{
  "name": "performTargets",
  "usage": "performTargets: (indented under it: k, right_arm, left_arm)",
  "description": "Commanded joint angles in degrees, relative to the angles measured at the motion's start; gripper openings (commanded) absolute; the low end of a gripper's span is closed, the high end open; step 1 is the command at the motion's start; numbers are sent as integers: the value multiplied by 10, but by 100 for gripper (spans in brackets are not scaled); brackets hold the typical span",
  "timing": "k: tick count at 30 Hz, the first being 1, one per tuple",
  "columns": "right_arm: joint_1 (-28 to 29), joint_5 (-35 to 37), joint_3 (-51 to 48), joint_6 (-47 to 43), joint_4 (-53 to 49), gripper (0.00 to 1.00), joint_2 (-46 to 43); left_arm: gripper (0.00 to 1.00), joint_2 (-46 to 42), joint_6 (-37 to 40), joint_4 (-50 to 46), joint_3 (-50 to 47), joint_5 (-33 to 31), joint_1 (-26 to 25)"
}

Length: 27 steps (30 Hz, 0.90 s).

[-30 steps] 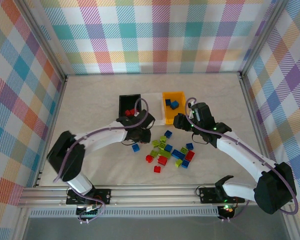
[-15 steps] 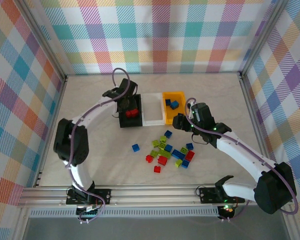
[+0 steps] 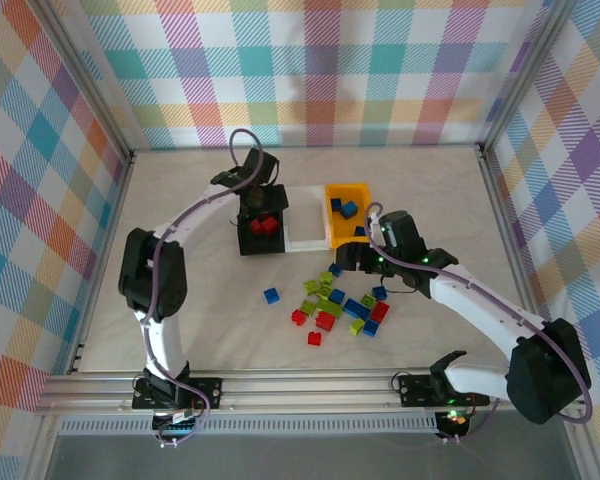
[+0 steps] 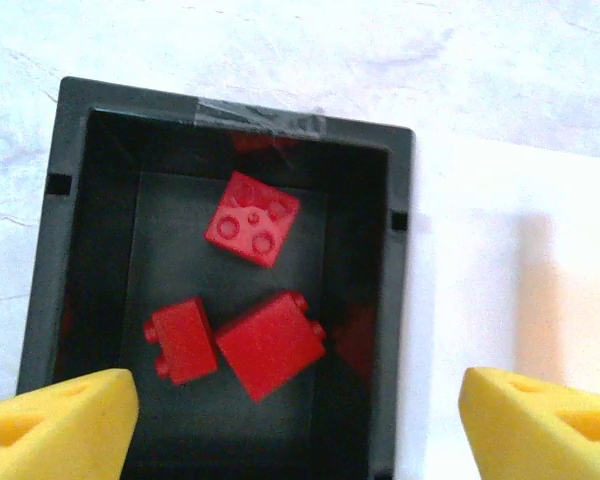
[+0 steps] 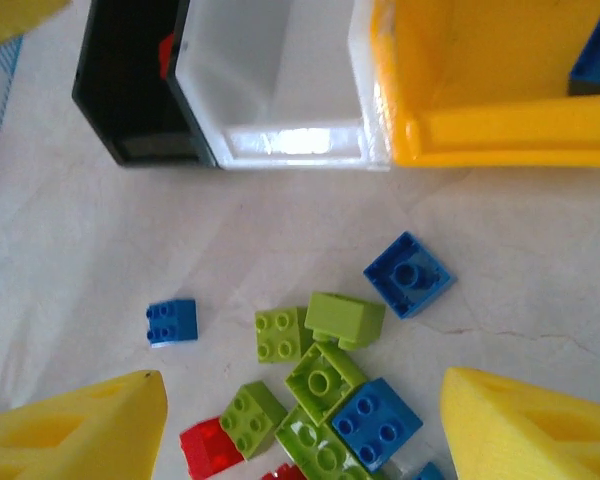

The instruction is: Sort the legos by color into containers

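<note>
You've got three bins (image 3: pixel 302 243) to work with: one black bin (image 4: pixel 400 300), one white bin (image 5: pixel 280 140), one orange bin (image 5: pixel 500 130). Looking into the black bin, count three red bricks (image 4: pixel 252 218). From above, the orange bin shows three blue bricks (image 3: pixel 348 210). The loose bricks (image 3: pixel 325 321) come to roughly twenty: about five red, seven blue and eight green. They're bunched too tightly for a firm count.
</note>
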Motion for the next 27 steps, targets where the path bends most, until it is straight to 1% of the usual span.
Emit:
performTargets:
  k: [1,2,4,6,8,11,15,19,21,27]
  right_arm:
    - [38,-31,17,-43,-42,73,14]
    - [53,-37,20,-50,-57,73,21]
    - [83,-46,20,-59,-80,73,38]
    - [119,-39,20,-68,-106,72,52]
    - [164,-15,18,-85,-126,72,65]
    - [226,12,19,-107,-135,69,76]
    - [282,10,33,-123,-134,66,88]
    - [310,25,56,-142,-143,63,135]
    - [315,37,61,-145,-139,60,152]
    - [319,72,77,-161,-134,59,178]
  left_arm:
    - [91,-99,-22,26,-53,42,-8]
    - [95,-124,-26,33,-78,49,-14]
    - [99,-171,-29,37,-118,51,-26]
    - [100,-217,-29,34,-161,46,-35]
    - [100,-262,-34,30,-209,47,-40]
    - [100,-316,-42,21,-270,55,-41]
    - [100,-366,-49,-4,-319,50,-41]
    - [100,-398,-54,-14,-349,48,-41]
    - [100,-404,-55,-20,-356,45,-41]
    - [100,-414,-52,-26,-361,38,-41]
